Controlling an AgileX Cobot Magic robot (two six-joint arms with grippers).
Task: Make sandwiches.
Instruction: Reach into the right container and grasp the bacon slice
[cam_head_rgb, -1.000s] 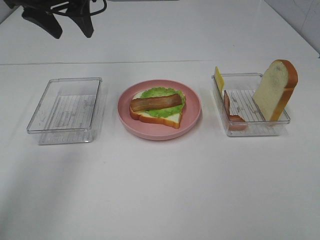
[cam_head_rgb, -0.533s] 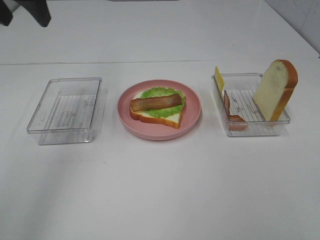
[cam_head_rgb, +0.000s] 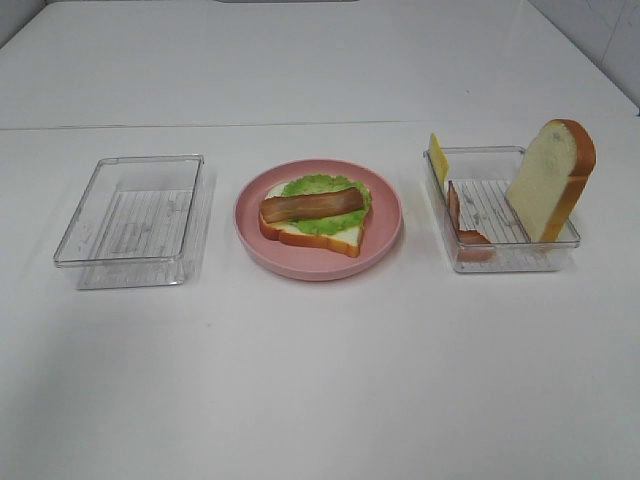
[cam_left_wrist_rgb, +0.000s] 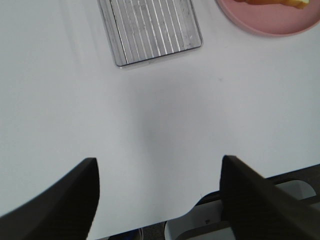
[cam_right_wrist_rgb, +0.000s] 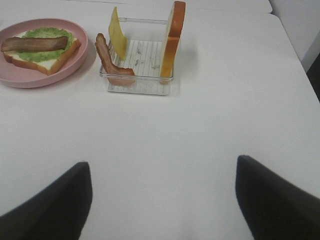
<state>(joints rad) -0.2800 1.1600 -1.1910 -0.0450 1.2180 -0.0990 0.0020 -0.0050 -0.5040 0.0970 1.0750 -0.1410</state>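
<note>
Both of my end effectors are wide open, and each one holds nothing. I count two of them. The left end effector (cam_left_wrist_rgb: 158, 160) hangs over a bare bit of the white bench (cam_head_rgb: 320, 380), close to the bench's edge. The right end effector (cam_right_wrist_rgb: 162, 161) hangs over bare bench too. Neither one shows in the high view.

I count two bread slices, two bacon strips, one lettuce leaf and one cheese slice. I also count one plate and two clear trays.

The sandwich things are well apart from both end effectors. None of them touches me. The left tray (cam_left_wrist_rgb: 150, 35) is the nearest thing to my left one, and the pink plate (cam_head_rgb: 385, 235) is just past it. The right tray (cam_right_wrist_rgb: 137, 82) sits out ahead of my right one.

The plate is in the middle of the bench, between the two trays. On it lies the flat bread slice (cam_head_rgb: 335, 240). The green lettuce (cam_head_rgb: 318, 185) lies on that bread. The first bacon strip (cam_head_rgb: 312, 205) lies across the lettuce.

The right tray has three things in it. The standing bread slice (cam_head_rgb: 550, 180) is up on its edge at the side far from the plate. The second bacon strip (cam_head_rgb: 462, 225) leans on the wall near the plate. The yellow cheese (cam_head_rgb: 438, 158) stands in the back corner and pokes up over the rim.
</note>
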